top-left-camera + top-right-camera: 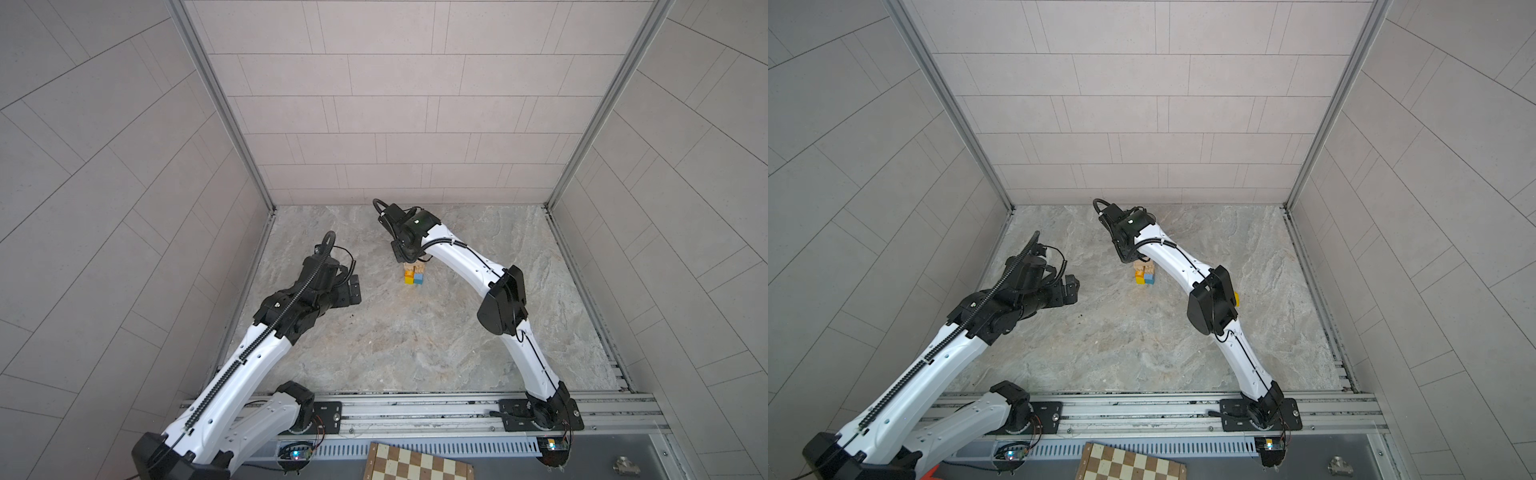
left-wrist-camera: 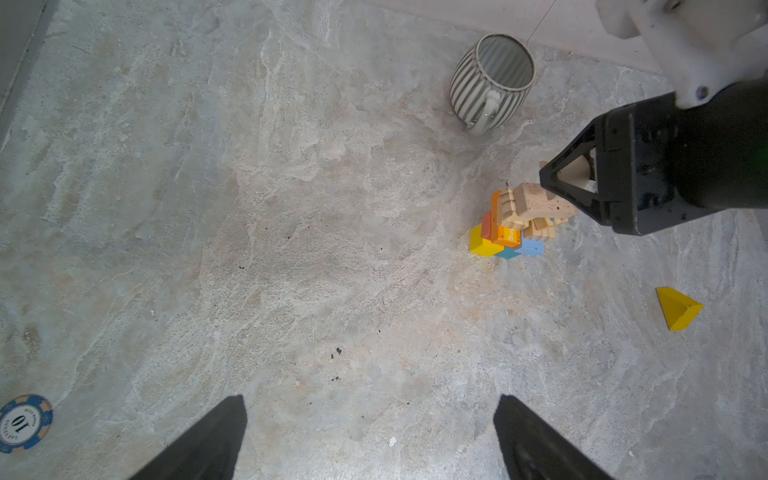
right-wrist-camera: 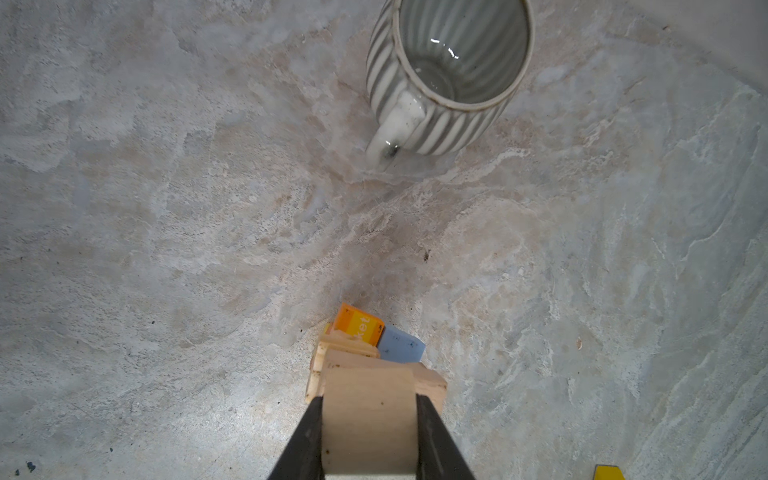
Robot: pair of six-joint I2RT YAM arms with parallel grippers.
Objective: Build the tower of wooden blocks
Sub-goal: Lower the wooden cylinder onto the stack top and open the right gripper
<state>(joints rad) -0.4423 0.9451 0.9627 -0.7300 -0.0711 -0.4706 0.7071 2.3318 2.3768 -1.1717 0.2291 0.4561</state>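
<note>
The wood block tower [image 1: 414, 275] [image 1: 1144, 273] stands mid-table, with yellow, teal and light blue blocks at its base and orange and plain wood blocks above. My right gripper [image 3: 370, 415] hangs directly over the tower [image 3: 361, 340], shut on a plain wood block [image 3: 368, 432] that sits just above the topmost plain block [image 2: 536, 203]. The right wrist hides the top of the tower in both top views. My left gripper [image 2: 372, 415] [image 1: 353, 291] is off to the left of the tower [image 2: 505, 237], open and empty above bare table.
A grey ribbed mug [image 2: 492, 79] [image 3: 449, 75] stands beyond the tower. A loose yellow wedge block [image 2: 678, 309] lies to the tower's right, under the right arm. A poker chip [image 2: 25, 423] lies at the left. A chessboard [image 1: 415, 463] rests off the table's front.
</note>
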